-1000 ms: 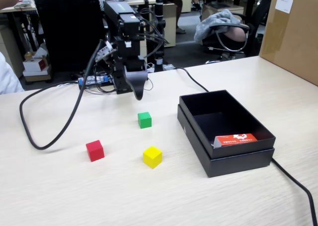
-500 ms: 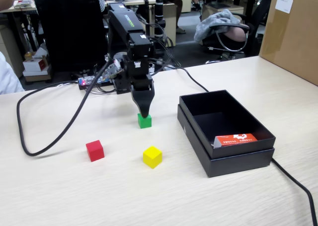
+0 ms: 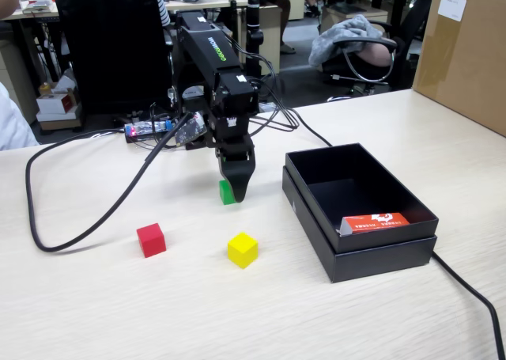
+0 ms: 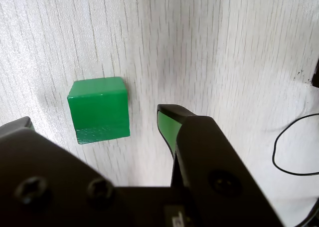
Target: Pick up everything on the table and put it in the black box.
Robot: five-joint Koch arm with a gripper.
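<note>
The green cube (image 4: 98, 108) rests on the pale wood table (image 4: 224, 47), between my open jaws but just ahead of the tips, touching neither. My gripper (image 4: 94, 121) is open and empty; in the fixed view it (image 3: 237, 192) points down right beside the green cube (image 3: 226, 192), mostly hiding it. The red cube (image 3: 150, 240) and the yellow cube (image 3: 242, 249) sit nearer the front of the table (image 3: 118, 312). The black box (image 3: 312, 198) lies to the right, with a flat orange-red packet (image 3: 375, 222) inside.
A thick black cable (image 3: 87, 225) loops over the table at the left, and another cable (image 3: 474, 297) runs from the box's front right corner. A brown carton (image 3: 466, 51) stands at the far right. A cable loop (image 4: 294, 152) shows in the wrist view.
</note>
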